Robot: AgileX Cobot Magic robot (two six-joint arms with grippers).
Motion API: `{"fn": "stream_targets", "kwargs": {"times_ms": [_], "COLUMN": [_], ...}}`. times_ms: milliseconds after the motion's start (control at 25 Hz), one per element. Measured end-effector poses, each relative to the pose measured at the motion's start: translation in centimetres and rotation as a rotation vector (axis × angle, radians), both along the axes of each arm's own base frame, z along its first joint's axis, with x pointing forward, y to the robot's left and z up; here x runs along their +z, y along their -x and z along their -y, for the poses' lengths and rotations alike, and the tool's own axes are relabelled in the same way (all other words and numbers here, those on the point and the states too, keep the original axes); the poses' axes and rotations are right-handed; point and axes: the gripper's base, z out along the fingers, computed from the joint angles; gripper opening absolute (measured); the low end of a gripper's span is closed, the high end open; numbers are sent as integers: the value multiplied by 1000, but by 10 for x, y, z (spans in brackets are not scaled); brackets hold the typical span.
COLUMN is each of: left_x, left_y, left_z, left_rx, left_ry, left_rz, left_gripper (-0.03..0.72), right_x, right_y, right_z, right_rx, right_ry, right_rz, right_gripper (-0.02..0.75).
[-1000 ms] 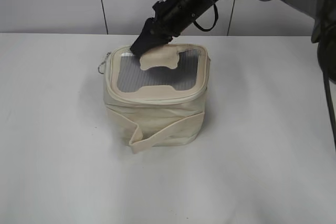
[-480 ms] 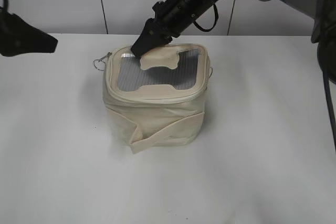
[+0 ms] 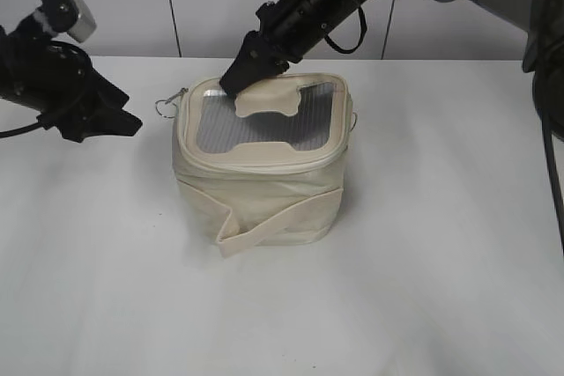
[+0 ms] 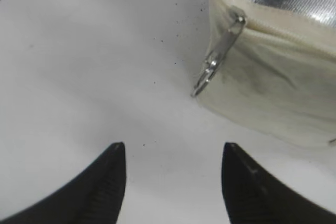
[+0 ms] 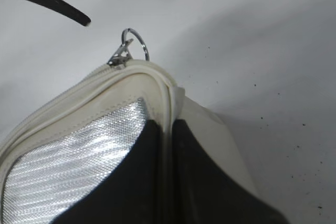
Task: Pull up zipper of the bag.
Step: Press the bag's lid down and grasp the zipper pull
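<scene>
The cream-white bag (image 3: 264, 195) stands mid-table, its grey mesh top facing up. The zipper track (image 3: 264, 161) runs round the top rim. One silver ring pull (image 3: 167, 108) hangs at the bag's left corner, another (image 3: 354, 119) at the right side. My right gripper (image 3: 236, 79) is shut on the bag's back rim; the wrist view shows its jaws (image 5: 168, 129) pinching the rim seam, with the left pull (image 5: 128, 45) beyond. My left gripper (image 3: 128, 125) is open and empty, a short way left of that pull (image 4: 218, 59), jaws (image 4: 173, 153) over bare table.
The white table (image 3: 423, 288) stretches around the bag. A cream strap (image 3: 264, 226) crosses the bag's front side. A pale panelled wall (image 3: 106, 6) stands behind the table. My left finger tip shows in the right wrist view (image 5: 52, 1).
My left arm has come in from the left edge and moved toward the bag's left corner. My right gripper has stayed clamped on the back rim.
</scene>
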Motion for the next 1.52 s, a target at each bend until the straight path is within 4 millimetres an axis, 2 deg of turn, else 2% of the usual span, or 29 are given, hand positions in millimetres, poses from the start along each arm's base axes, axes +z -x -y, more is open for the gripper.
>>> {"fn": "stream_targets", "kwargs": {"times_ms": [320, 640, 760, 920, 1000, 1240, 1520], "left_x": [-15, -12, -9, -13, -15, -18, -2], "left_y": [-5, -6, -8, -7, -7, -2, 30], "left_z": [35, 57, 60, 64, 65, 63, 55], "left_rx": [-88, -92, -85, -100, -113, -82, 2], "left_ry": [-116, -148, -144, -147, -153, -162, -156], "left_rz": [120, 181, 197, 189, 182, 101, 34], "left_gripper": [447, 435, 351, 96, 17, -1, -3], "right_x": [0, 0, 0, 0, 0, 0, 1], "right_y": [0, 0, 0, 0, 0, 0, 1], "right_z": [0, 0, 0, 0, 0, 0, -1], "right_rx": [-1, -1, -1, -2, -2, -11, -56], "right_ry": [0, 0, 0, 0, 0, 1, -2], "right_rz": [-1, -1, -2, -2, -2, -12, -68], "right_gripper": [48, 48, 47, 47, 47, 47, 45]}}
